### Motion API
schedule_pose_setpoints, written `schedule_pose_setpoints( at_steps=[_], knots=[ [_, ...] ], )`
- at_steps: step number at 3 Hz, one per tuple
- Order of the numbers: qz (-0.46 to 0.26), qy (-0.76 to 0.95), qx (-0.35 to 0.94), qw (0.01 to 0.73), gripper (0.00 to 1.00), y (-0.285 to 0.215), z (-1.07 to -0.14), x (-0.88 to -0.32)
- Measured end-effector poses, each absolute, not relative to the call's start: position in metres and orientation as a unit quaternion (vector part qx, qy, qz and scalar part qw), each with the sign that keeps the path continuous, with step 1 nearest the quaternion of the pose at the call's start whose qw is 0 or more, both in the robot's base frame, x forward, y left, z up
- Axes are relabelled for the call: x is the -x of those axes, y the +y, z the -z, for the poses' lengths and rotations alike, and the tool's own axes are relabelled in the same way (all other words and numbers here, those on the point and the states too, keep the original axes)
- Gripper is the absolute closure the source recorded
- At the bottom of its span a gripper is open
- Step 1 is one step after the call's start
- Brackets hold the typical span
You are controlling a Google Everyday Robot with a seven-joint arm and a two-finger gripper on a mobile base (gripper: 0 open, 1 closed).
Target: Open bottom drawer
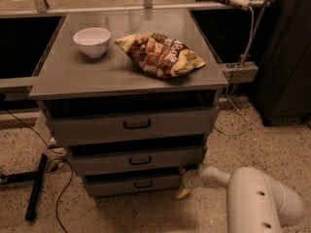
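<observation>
The bottom drawer (pixel 131 184) is the narrowest grey front at the foot of the cabinet, with a small black loop handle (pixel 143 184) at its centre. It sits below the mid-width drawer (pixel 138 160) and the widest drawer (pixel 133 124). My gripper (pixel 185 184) is low at the drawer's right end, reaching in from the white arm (pixel 252 198) at the lower right. It is to the right of the handle, not on it.
On the cabinet top (pixel 73 76) stand a white bowl (pixel 92 41) and a crumpled snack bag (pixel 160 54). A black stand leg (pixel 35 186) and cables (pixel 60 188) lie on the speckled floor at the left. A dark cabinet (pixel 286 52) stands at the right.
</observation>
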State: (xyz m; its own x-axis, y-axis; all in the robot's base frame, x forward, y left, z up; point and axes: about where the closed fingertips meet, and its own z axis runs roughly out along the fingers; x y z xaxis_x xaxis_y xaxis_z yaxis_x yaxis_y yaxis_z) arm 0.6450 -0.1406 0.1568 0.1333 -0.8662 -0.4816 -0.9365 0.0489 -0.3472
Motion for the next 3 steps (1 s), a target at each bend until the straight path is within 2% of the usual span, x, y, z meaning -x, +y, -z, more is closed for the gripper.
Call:
schedule_pose_setpoints(
  at_steps=[3],
  knots=[
    [-0.057,0.656,0.687,0.307,0.85,-0.141,-0.168,-0.645]
  ],
)
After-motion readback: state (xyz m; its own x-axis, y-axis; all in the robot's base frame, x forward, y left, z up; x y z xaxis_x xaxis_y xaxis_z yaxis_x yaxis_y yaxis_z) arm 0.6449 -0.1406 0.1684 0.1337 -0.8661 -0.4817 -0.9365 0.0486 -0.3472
